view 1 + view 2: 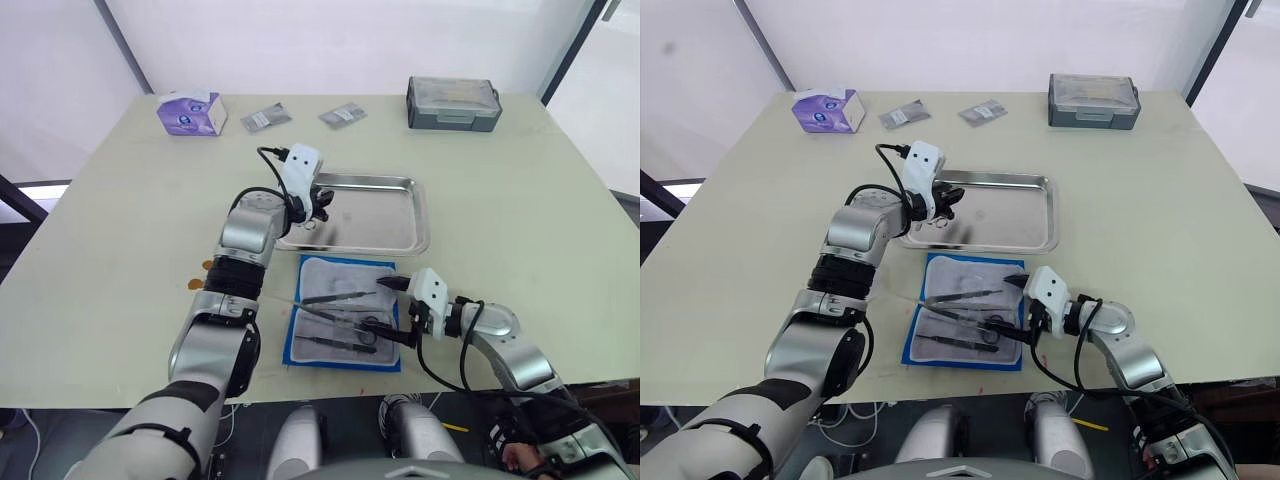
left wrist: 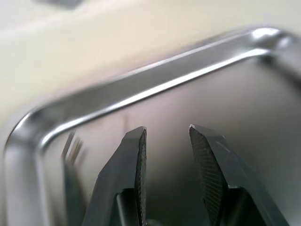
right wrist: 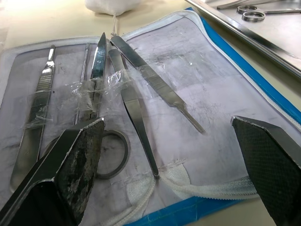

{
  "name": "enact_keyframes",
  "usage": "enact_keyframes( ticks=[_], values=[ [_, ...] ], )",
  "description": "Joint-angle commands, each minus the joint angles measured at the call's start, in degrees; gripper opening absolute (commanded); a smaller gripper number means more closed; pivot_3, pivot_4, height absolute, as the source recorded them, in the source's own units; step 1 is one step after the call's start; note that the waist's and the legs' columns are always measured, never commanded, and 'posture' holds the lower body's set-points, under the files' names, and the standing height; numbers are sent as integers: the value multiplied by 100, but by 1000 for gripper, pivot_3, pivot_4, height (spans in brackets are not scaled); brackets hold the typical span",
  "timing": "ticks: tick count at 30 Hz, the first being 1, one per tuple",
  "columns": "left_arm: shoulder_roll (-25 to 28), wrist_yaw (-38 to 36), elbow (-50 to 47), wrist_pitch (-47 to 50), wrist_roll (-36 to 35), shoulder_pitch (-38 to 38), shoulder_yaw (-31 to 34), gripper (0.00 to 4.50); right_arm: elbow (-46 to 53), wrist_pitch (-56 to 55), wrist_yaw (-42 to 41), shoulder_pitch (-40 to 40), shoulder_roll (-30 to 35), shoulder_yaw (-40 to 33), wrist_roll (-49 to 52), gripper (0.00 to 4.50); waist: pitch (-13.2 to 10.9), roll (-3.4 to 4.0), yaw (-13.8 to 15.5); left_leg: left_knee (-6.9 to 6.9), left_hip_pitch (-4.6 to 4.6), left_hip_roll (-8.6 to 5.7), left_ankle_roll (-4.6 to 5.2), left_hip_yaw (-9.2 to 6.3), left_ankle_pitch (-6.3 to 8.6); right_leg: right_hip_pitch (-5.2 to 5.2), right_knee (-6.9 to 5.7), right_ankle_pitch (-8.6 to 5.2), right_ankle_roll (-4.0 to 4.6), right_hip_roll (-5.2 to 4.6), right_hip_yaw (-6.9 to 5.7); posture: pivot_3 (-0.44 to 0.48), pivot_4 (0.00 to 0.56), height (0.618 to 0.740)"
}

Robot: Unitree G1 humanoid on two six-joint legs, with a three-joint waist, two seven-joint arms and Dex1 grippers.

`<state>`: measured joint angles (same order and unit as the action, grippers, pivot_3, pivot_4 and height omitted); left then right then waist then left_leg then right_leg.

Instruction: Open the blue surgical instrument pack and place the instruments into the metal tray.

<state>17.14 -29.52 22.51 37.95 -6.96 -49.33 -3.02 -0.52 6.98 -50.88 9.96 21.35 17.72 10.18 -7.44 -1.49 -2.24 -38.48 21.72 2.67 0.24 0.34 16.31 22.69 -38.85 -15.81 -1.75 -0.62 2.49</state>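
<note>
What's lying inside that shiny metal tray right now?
In the shiny steel tray, a ring-handled silver instrument lies by the left gripper. The gripper and its arm cover that corner, so more may be hidden.

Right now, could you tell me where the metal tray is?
The metal tray lies mid-table just beyond the opened blue surgical instrument pack, with the left pincer over its left end.
</note>
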Motion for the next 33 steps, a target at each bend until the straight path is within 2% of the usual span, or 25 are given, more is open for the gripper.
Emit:
enact_keyframes(
  ticks=[1,9,13,22,33],
  values=[
    [272,-898,-524,-301,-313,160,-66,1535,-550,306,18,-306,47,349,-327,4500,0,0,-4,1,-1,0,0,0,0,0,0,0,0,0,1,0,150,731],
    [1442,-3591,-1308,-1217,-1054,1121,-221,1535,-543,302,-30,-325,101,302,-295,4500,-1,3,-3,6,-4,2,0,6,0,1,2,-2,3,0,3,0,150,731],
    [1883,-4383,-1481,-1401,-1147,1468,-380,1535,-553,307,-126,-286,156,266,-254,4500,-2,4,12,6,-4,1,1,6,0,0,2,-4,5,-3,0,0,150,731],
    [2067,-4983,-1321,-1951,-980,1709,-730,1535,-605,235,-350,-243,257,224,-214,4500,-3,4,44,5,1,-2,2,12,1,1,6,-4,4,-4,-2,0,150,731],
    [2105,-5417,-391,-3095,-221,1533,-1259,1535,-647,199,-381,-221,313,157,-246,4500,-3,4,128,5,1,-2,3,38,1,2,9,-5,4,-3,-1,0,150,731]
  ],
)
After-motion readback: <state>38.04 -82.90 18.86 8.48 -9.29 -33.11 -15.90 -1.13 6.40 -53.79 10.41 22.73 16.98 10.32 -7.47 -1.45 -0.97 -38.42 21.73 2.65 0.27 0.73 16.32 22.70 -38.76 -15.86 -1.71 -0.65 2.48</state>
